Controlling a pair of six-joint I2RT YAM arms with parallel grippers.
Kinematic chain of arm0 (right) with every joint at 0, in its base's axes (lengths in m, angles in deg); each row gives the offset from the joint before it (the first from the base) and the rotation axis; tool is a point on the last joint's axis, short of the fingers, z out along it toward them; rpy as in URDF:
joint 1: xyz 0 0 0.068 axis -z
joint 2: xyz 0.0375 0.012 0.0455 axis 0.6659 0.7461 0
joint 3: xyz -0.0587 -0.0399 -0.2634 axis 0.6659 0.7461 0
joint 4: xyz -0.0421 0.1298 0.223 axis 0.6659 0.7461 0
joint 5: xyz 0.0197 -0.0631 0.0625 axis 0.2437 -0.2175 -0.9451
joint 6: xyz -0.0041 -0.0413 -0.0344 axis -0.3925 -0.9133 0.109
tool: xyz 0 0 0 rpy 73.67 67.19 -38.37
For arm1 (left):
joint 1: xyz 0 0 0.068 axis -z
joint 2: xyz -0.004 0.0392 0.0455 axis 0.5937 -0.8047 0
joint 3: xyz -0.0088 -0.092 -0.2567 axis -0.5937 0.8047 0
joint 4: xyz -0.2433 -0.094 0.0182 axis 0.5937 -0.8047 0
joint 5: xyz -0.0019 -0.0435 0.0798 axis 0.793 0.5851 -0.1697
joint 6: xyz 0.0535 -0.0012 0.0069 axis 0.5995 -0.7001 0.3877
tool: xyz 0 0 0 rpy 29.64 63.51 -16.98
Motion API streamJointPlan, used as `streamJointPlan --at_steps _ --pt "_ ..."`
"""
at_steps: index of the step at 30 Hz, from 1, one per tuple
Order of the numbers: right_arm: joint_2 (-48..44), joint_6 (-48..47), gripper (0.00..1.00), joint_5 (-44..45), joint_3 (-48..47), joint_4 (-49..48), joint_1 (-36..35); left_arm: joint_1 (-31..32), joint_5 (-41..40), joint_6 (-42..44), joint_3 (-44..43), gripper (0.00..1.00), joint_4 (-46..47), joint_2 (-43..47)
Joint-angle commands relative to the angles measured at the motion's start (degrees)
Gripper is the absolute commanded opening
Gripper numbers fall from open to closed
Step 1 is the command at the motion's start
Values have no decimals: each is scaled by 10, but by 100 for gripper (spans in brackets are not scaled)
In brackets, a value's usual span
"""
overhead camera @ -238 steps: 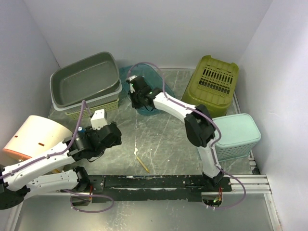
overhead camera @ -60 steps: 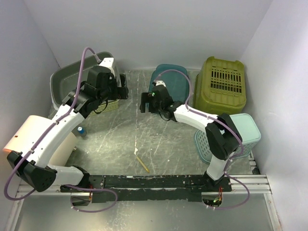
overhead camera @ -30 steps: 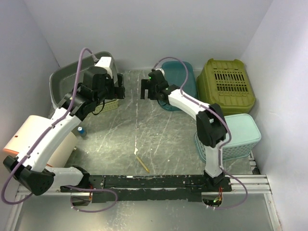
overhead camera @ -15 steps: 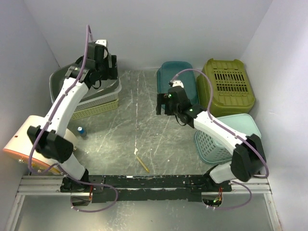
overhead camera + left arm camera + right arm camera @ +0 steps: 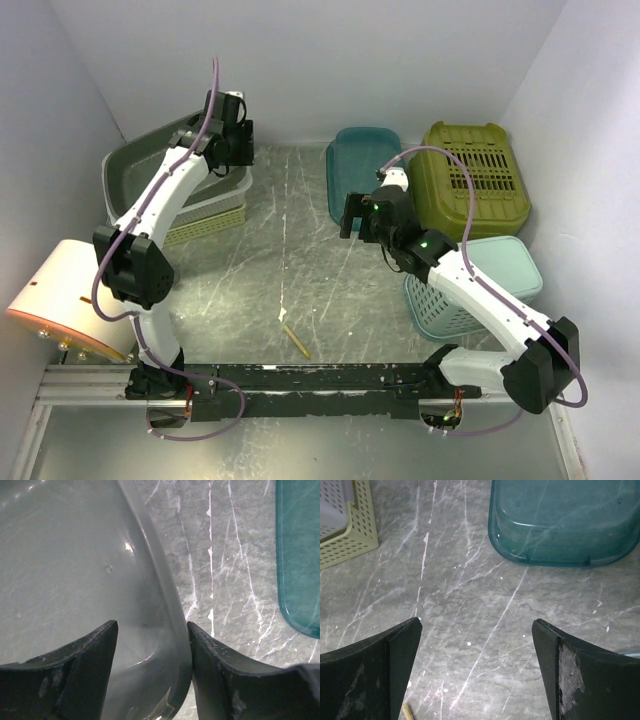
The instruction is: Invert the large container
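Currently, left pincer (image 5: 151, 627) straddles the wall of grey tub (image 5: 60, 555).

I've got the left gripper (image 5: 230, 158) at the right rim of the large grey plastic tub (image 5: 150, 178); the right gripper (image 5: 349, 217) hangs above the table, near the teal plastic bin (image 5: 360, 160).

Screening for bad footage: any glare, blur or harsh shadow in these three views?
Top external: even, diffuse light, soft shadows on the table, sharp. Left wrist: small glare spot on the grey tub, near fingers dark and soft. Right wrist: crisp, faint reflections on the teal container.
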Motion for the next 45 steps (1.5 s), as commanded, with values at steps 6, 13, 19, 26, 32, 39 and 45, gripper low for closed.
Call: streamJointPlan --at_steps 6,13,19,26,32,39,45 --pt "13 4 93 6 -7 -1 2 2 5 28 -51 18 -23 54" --pt "8 20 93 7 0 -8 1 10 11 81 -130 7 -40 128" --pt "-27 53 93 47 5 -10 2 38 103 70 -207 7 -28 184" --pt "-107 69 93 159 17 13 2 93 260 16 -235 7 19 212" --pt "-178 43 93 303 -9 63 2 96 444 -143 -116 7 152 244" --pt "-251 -25 96 407 -29 77 1 95 528 -280 15 7 256 256" --pt "-282 -79 98 473 -48 79 2 95 588 -429 107 7 359 263"
